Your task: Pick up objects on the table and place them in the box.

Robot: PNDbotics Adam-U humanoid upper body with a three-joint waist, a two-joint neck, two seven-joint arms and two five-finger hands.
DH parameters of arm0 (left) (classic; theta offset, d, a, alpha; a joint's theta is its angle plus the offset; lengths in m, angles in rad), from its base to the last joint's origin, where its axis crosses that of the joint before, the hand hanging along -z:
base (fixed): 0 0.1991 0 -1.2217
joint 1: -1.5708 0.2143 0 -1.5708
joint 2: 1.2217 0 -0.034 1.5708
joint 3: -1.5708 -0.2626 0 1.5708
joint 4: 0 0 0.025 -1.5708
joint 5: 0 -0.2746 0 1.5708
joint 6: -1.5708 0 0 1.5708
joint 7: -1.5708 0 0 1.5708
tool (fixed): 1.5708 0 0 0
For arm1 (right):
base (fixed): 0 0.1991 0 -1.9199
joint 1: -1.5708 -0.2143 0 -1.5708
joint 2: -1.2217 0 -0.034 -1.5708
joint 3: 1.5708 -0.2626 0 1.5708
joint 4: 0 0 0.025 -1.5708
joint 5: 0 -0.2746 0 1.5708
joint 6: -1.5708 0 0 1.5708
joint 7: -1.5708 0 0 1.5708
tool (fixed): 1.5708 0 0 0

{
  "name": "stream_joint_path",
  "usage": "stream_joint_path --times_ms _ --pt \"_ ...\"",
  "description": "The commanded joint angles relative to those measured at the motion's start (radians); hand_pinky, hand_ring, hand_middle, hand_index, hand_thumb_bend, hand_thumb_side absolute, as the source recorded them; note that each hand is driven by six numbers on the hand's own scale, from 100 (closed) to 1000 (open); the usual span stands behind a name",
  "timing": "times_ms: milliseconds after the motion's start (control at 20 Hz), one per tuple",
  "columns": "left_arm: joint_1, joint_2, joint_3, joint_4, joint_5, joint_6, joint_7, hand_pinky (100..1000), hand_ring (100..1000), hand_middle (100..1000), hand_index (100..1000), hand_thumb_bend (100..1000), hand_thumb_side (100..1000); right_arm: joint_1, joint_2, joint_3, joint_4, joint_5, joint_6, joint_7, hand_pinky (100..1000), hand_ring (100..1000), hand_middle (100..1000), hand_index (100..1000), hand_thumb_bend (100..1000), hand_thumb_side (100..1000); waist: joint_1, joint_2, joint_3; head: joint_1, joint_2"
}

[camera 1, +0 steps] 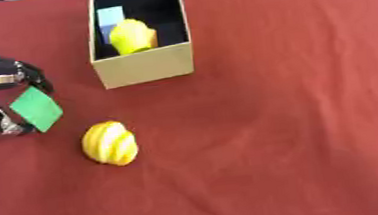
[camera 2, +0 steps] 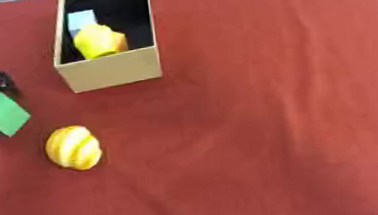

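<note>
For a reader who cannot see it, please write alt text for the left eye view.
The robot's left hand, at the left edge, pinches a green block above a red table. A yellow ridged object lies just below it; farther back, an open box holds a yellow object and a light blue block.

A red cloth covers the worktop (camera 1: 299, 118). On it, toward 12 o'clock left of centre, stands an open tan box (camera 1: 142, 64). Near 8 o'clock lies a yellow ridged lump (camera 1: 109, 143), well apart from the box. The right half of the worktop carries only cloth.
</note>
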Motion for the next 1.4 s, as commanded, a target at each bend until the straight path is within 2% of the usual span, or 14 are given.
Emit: stream_joint_path --times_ms 50,500,800,950,1150,1400 --pt "-0.017 0.02 0.012 -0.009 0.008 -0.007 0.006 824 787 720 783 339 125 -0.004 -0.017 -0.015 -0.016 -0.01 0.0 0.002 913 953 682 815 100 802 0.0 -0.021 0.0 0.003 -0.008" --pt "-0.018 0.032 0.051 -0.076 0.013 0.024 0.086 767 737 669 738 157 100 0.007 -0.015 -0.018 -0.016 -0.014 0.004 0.007 915 955 682 816 100 805 0.002 -0.025 0.003 0.003 -0.009" --pt "-0.047 0.029 0.09 -0.159 0.028 0.061 0.123 753 705 659 733 101 100 0.015 -0.018 -0.024 -0.016 -0.013 0.005 0.004 915 954 682 816 100 807 0.003 -0.029 0.004 -0.004 -0.005" --pt "-0.111 -0.007 0.102 -0.185 0.024 0.081 0.133 744 683 651 730 100 100 0.021 -0.02 -0.027 -0.016 -0.013 0.005 -0.001 915 954 683 816 100 805 0.003 -0.034 0.007 -0.013 0.0" --pt "-0.174 -0.06 0.103 -0.159 0.021 0.085 0.147 750 678 642 723 100 100 0.022 -0.017 -0.025 -0.016 -0.016 0.007 0.001 916 955 682 816 100 808 0.001 -0.038 0.007 -0.02 0.001" --pt "-0.26 -0.146 0.127 -0.129 0.022 0.095 0.2 745 678 635 726 100 100 -0.008 -0.003 0.001 -0.016 -0.038 0.01 0.027 917 956 681 816 100 808 0.0 -0.044 -0.03 0.001 -0.001"
